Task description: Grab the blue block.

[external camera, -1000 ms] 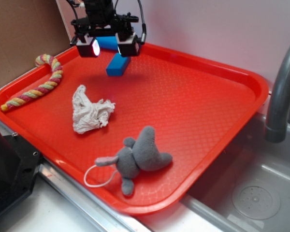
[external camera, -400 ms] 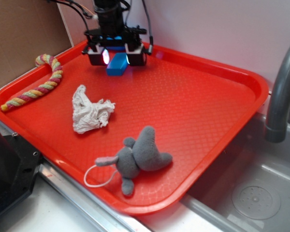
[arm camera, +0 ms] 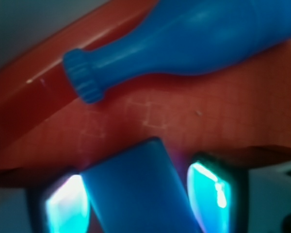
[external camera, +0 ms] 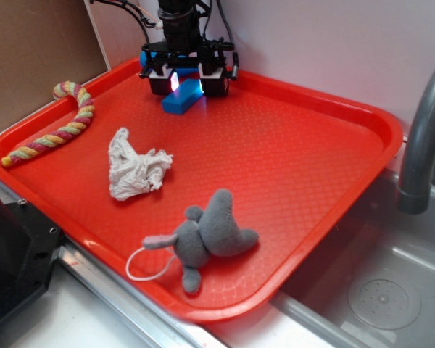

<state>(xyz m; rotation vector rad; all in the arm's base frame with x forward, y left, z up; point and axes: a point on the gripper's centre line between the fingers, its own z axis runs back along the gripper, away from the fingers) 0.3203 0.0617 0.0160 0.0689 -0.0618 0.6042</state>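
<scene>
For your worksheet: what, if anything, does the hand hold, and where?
Not yet held: the hand straddles the blue block, its fingers beside the block's long sides, gaps showing.

In the exterior view the far end of the blue block is hidden behind the gripper. Whether the pads touch the block cannot be told from either view. The blue bottle is almost wholly hidden behind the gripper in the exterior view. In the wrist view its body is cut off at the 2 o'clock corner. The block's near end is cut off at 6 o'clock, and the whole picture is blurred. The grey faucet is cut off at the 3 o'clock edge. The black box is cut off at 8 o'clock.
</scene>
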